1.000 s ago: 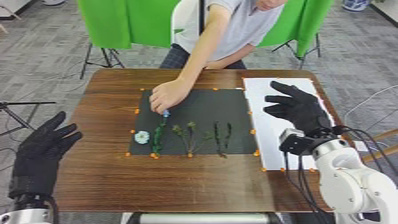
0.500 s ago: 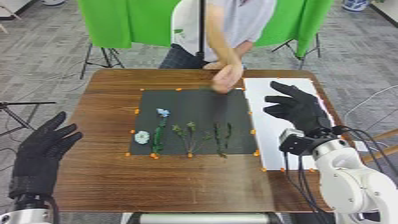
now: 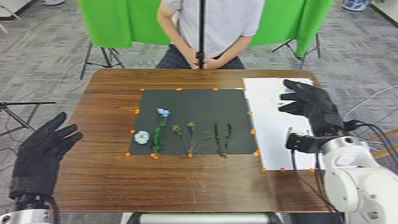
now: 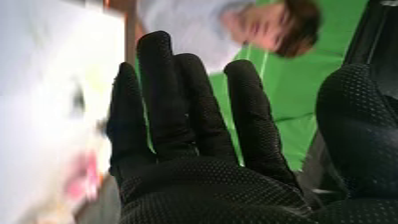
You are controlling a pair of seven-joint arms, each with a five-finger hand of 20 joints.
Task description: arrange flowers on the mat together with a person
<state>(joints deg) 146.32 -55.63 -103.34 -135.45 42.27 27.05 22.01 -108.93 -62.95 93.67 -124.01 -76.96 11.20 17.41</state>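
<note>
Two dark green stems [image 3: 219,136] point to the tabletop's [image 3: 178,187] far edge, left of the nearer, right hand [image 3: 318,107]; its fingers [image 4: 166,100] are nearly straight, holding nothing.

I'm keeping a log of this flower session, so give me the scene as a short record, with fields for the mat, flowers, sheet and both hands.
mat: dark mat on the brown table
flowers, left to right: pale blue bloom; blue flower atop a long green stem; branching green sprig; dark green sprig
sheet: white sheet, right of the mat
left hand: by the table's left edge, open, empty
right hand: over the white sheet, open, empty
</note>
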